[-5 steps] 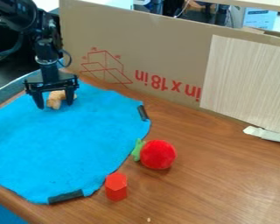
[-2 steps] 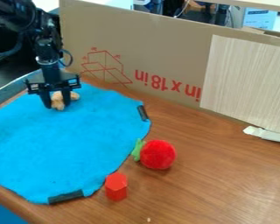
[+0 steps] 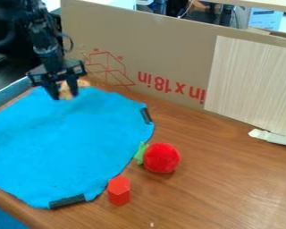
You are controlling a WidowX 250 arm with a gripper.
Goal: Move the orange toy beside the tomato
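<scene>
Camera above wooden table (image 3: 223, 188): slants down from the near side
Direction: across the blue cloth (image 3: 61, 143) toward the upright cardboard panel (image 3: 163, 58)
Nearness to blue cloth: moderate, its left side cropped

- The light is fairly bright and soft over the worktop (image 3: 223, 192) and the blue cloth (image 3: 80, 147); its source cannot be told.
- A pale, diffuse sheen lies on the wood right of the toy tomato (image 3: 162, 158).
- Soft, faint shadows sit at the base of the toy tomato, and faint darker patches show on the cloth.
- The side of the red block (image 3: 118, 191) is darker than its top.
- The cardboard (image 3: 163, 53) is evenly lit, without strong glare.
- At the top left, a white patch is washed out, beside deep darkness behind the arm (image 3: 44, 40).
- The arm, its fingers (image 3: 73, 89) and the orange toy (image 3: 65, 92) look smeared.
</scene>
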